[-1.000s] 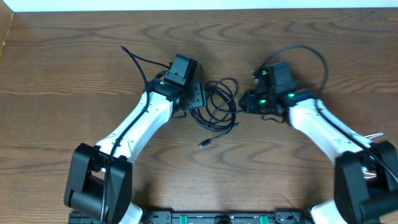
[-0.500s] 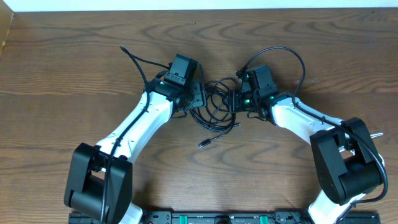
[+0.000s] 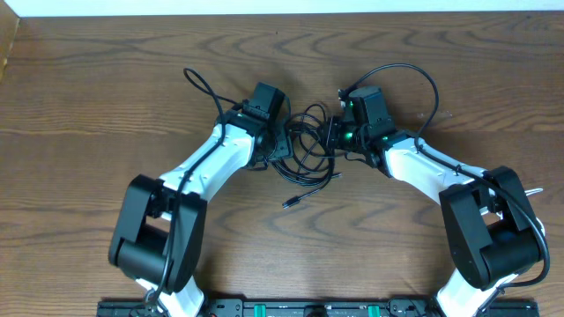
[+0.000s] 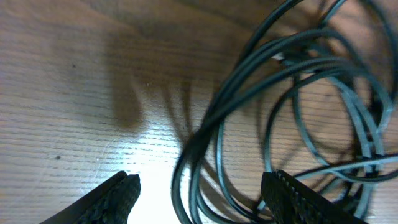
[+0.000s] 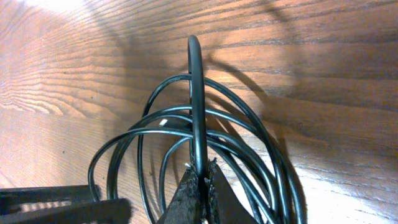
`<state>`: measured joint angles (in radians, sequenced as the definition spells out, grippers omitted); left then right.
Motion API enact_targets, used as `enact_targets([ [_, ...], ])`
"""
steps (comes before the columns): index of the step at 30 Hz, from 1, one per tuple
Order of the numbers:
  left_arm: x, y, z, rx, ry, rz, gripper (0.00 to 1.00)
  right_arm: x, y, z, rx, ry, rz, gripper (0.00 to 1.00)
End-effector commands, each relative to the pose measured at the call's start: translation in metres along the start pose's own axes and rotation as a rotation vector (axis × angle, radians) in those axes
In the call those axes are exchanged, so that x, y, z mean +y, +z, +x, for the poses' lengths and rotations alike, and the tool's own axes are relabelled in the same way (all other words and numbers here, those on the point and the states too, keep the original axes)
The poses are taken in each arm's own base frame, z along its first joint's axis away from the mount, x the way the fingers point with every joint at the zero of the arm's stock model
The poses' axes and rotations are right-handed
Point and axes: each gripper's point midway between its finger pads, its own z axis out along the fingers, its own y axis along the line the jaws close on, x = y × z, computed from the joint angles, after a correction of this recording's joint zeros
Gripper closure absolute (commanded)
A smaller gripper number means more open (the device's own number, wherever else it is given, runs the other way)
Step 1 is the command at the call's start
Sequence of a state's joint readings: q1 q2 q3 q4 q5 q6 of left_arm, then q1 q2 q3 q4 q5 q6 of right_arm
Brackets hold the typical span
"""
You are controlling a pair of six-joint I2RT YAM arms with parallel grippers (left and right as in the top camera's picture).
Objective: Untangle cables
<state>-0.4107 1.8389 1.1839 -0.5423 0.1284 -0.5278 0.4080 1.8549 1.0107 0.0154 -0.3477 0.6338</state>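
Note:
The cables [image 3: 308,145] lie as a loose bundle of thin black loops on the wood between the two arms, with one plug end [image 3: 289,203] trailing toward the front. My left gripper [image 3: 284,146] is at the bundle's left side and stands open. Several strands [image 4: 292,81] pass between its fingers [image 4: 118,196] without being pinched. My right gripper [image 3: 331,137] is at the bundle's right side, shut on one black strand [image 5: 198,93] that arches up out of the loops. Its fingertips [image 5: 189,193] are pressed together around that strand.
A thicker black cord [image 3: 198,84] loops off the left arm, and another [image 3: 414,75] arches over the right arm. The table's far edge [image 3: 282,12] runs along the top of the overhead view. Bare wood surrounds the bundle.
The right arm swung left to the bundle and its jaws closed on a black strand. The left arm lowered a little, still open.

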Motion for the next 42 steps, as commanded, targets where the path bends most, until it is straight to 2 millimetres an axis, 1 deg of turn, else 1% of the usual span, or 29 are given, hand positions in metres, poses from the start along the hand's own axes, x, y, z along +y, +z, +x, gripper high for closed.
enact_targets([
  [1,0.007,0.014,0.007,0.036,-0.03,-0.031,0.3,0.001,0.001,0.001,0.0,0.006,-0.005,0.99],
  [3,0.008,0.018,0.01,0.048,-0.031,-0.039,0.36,-0.001,0.0,-0.005,-0.014,0.001,-0.007,0.99],
  [6,0.011,0.025,0.013,0.064,-0.031,-0.05,0.56,-0.006,-0.004,-0.013,-0.033,0.011,-0.005,0.99],
  [7,0.011,0.026,0.014,0.067,-0.03,-0.052,0.65,-0.008,-0.007,-0.017,-0.036,0.012,-0.015,0.99],
  [9,0.011,0.029,0.017,0.076,-0.026,-0.057,0.78,-0.009,-0.015,-0.025,-0.039,0.009,-0.048,0.99],
  [10,0.01,0.031,0.018,0.081,-0.023,-0.06,0.81,-0.01,-0.02,-0.029,-0.042,0.017,-0.067,0.99],
  [12,0.009,0.034,0.022,0.09,-0.015,-0.064,0.91,-0.011,-0.031,-0.039,-0.047,0.031,-0.115,0.99],
  [13,0.008,0.036,0.023,0.094,-0.011,-0.066,0.92,-0.011,-0.039,-0.045,-0.051,0.036,-0.147,0.99],
  [14,0.006,0.039,0.025,0.097,-0.004,-0.066,0.92,-0.011,-0.051,-0.052,-0.056,0.033,-0.189,0.99],
  [17,0.002,0.044,0.027,0.096,0.008,-0.061,0.92,-0.016,-0.069,-0.063,-0.07,0.033,-0.234,0.99],
  [20,0.0,0.049,0.029,0.1,0.018,-0.062,0.92,-0.027,-0.078,-0.068,-0.08,0.031,-0.225,0.98],
  [23,0.0,0.05,0.03,0.104,0.018,-0.064,0.92,-0.036,-0.087,-0.072,-0.098,-0.023,-0.201,0.98],
  [26,0.0,0.05,0.03,0.104,0.019,-0.065,0.92,-0.041,-0.109,-0.086,-0.157,-0.05,-0.176,0.98],
  [27,0.001,0.05,0.03,0.103,0.019,-0.067,0.92,-0.042,-0.12,-0.091,-0.182,-0.056,-0.167,0.98],
  [31,0.001,0.05,0.03,0.101,0.019,-0.067,0.92,-0.037,-0.175,-0.112,-0.312,-0.093,-0.109,0.98],
  [32,0.0,0.05,0.029,0.099,0.019,-0.066,0.92,-0.036,-0.198,-0.117,-0.37,-0.113,-0.059,0.99],
  [34,0.0,0.051,0.029,0.096,0.019,-0.064,0.92,-0.038,-0.229,-0.121,-0.453,-0.129,0.051,0.98],
  [35,0.0,0.051,0.028,0.095,0.019,-0.063,0.92,-0.04,-0.244,-0.121,-0.492,-0.139,0.112,0.99],
  [38,-0.001,0.051,0.028,0.092,0.02,-0.061,0.92,-0.046,-0.281,-0.119,-0.579,-0.142,0.254,0.98],
  [40,-0.001,0.051,0.028,0.092,0.02,-0.061,0.92,-0.056,-0.304,-0.115,-0.633,-0.114,0.366,0.98],
  [42,-0.001,0.051,0.028,0.092,0.02,-0.061,0.92,-0.067,-0.32,-0.111,-0.666,-0.086,0.462,0.99],
])
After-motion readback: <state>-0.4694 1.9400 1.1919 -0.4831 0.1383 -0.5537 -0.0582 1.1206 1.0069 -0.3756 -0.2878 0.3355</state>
